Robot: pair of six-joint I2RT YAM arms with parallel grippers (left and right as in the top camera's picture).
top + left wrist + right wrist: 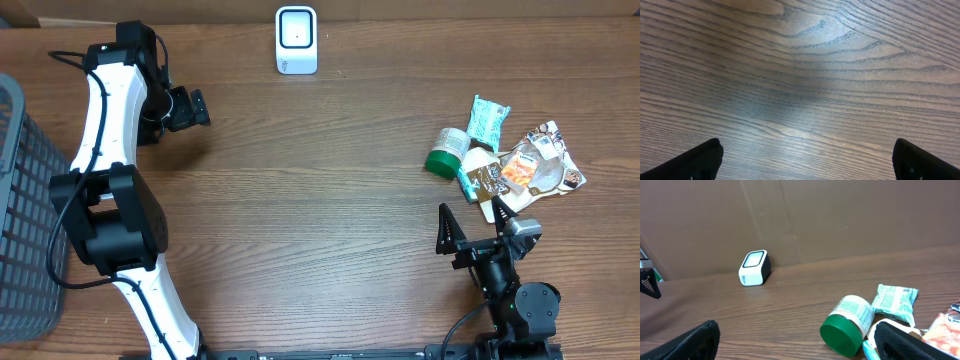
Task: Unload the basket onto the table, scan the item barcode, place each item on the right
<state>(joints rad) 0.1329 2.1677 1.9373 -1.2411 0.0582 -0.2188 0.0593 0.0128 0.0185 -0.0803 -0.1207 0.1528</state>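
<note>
We are holding both pincers wide and empty: the left gripper (203,108) hovering over bare table, the right gripper (469,210) just short of the item pile, probably staged there within its reach, with the scanner (296,40) standing at the far edge. The jar (445,152) is lying on its side, its long axis diagonal and its green lid pointing back toward our near side.

Wood-grain table (320,200) against a plain brown wall (840,215), dark mesh basket (20,200) at its left edge.
</note>
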